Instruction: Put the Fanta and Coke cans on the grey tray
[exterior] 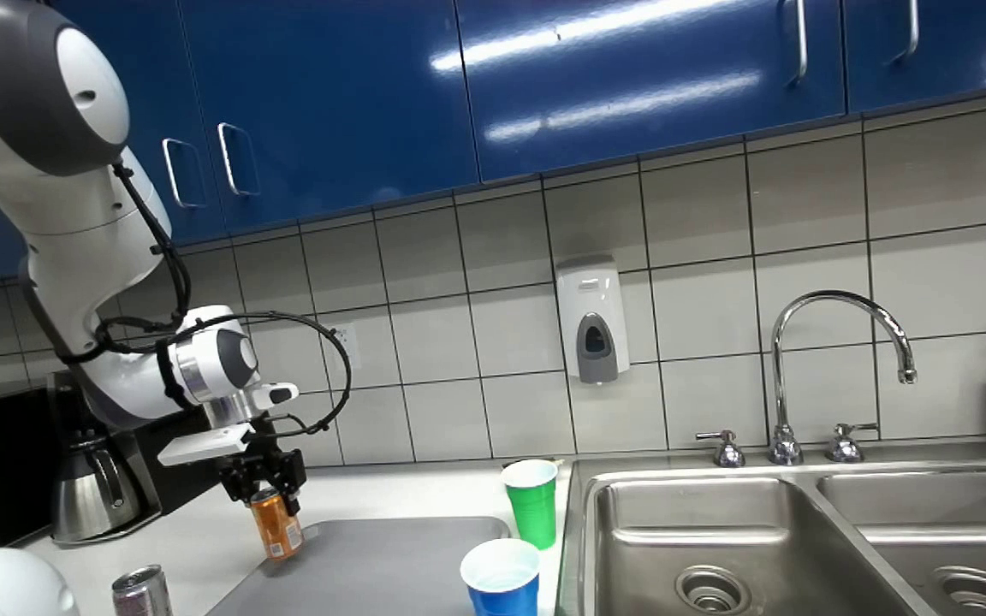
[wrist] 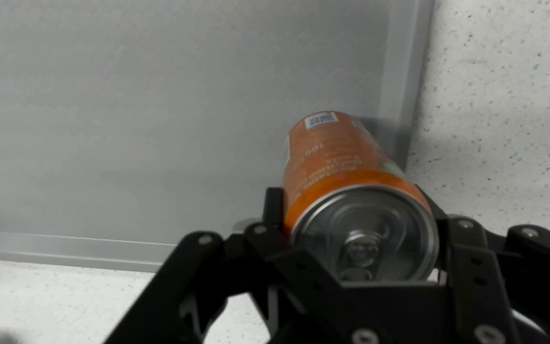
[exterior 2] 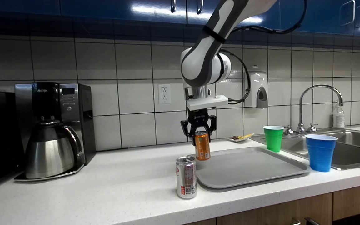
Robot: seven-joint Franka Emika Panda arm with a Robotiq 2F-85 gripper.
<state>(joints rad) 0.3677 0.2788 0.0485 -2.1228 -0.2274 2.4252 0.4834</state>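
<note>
Leftmost: silver can [exterior 2: 186,177], likely Coke, stood upright on worktop [exterior 2: 105,193], ungripped. Next: orange can [exterior 2: 202,146], presumably Fanta, was pinched near top between fingers [wrist: 273,206]; long axis near vertical, slight lean. Right and beneath lay grey tray [exterior 2: 252,165]; can's base hung within its edge, contact unclear. Lowering, release likely due.

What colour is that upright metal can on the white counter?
The upright metal can is mainly silver with small red markings, clearest in an exterior view.
</note>
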